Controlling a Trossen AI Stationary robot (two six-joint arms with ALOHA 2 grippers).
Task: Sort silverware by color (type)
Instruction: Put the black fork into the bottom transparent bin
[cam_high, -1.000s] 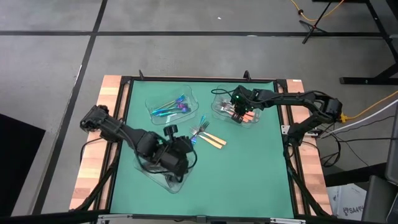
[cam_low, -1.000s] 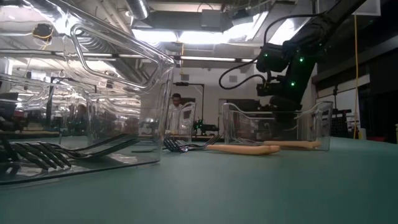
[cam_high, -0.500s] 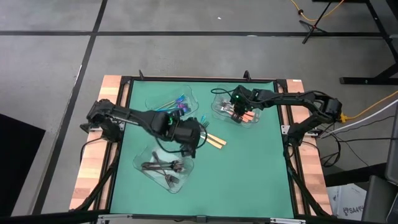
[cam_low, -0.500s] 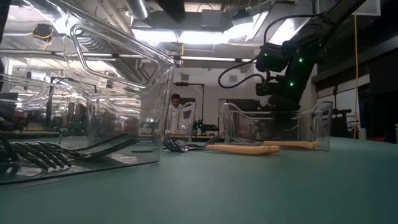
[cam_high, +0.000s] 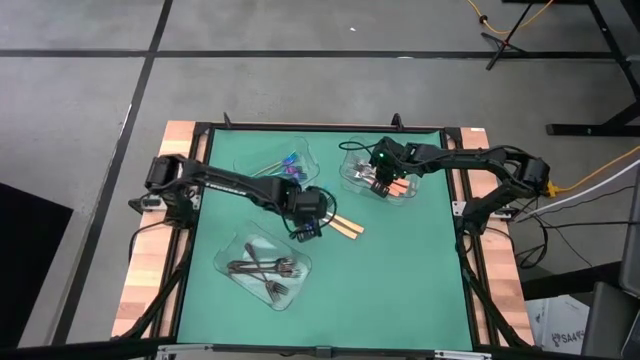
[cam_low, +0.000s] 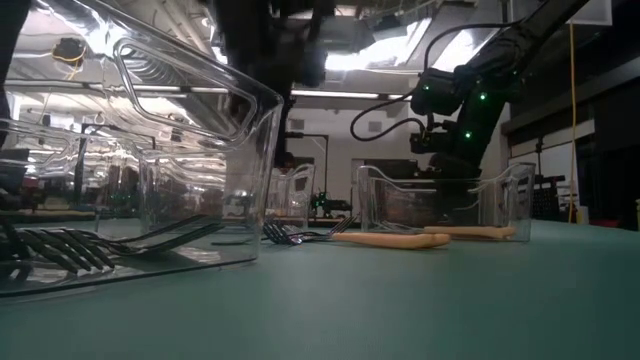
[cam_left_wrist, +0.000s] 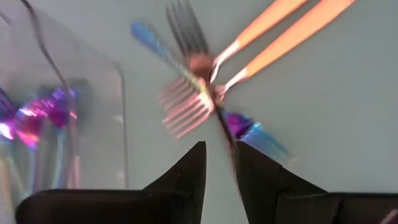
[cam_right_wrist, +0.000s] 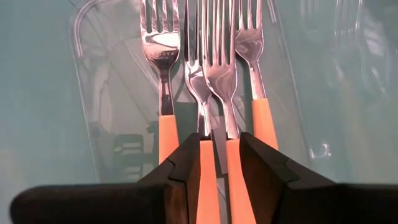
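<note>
On the green bench (cam_high: 400, 270), the left claw (cam_high: 308, 222) hovers at the centre over a loose pile: an iridescent fork (cam_left_wrist: 163, 51) crossed with two orange forks (cam_high: 345, 227), whose handles trail toward 4 o'clock. In its wrist view the fingers (cam_left_wrist: 189, 177) stand slightly apart with nothing between them.

The right claw (cam_high: 384, 180) sits at 1 o'clock over a clear tray (cam_high: 350, 172) holding four orange-handled forks (cam_right_wrist: 166, 93). Its fingers (cam_right_wrist: 186, 165) straddle the two middle handles; whether they grip them cannot be told.

A tray at 11 o'clock (cam_high: 240, 165) holds iridescent pieces (cam_high: 285, 165). The tray at 7 o'clock (cam_high: 232, 255) holds the dark forks (cam_high: 265, 270).
</note>
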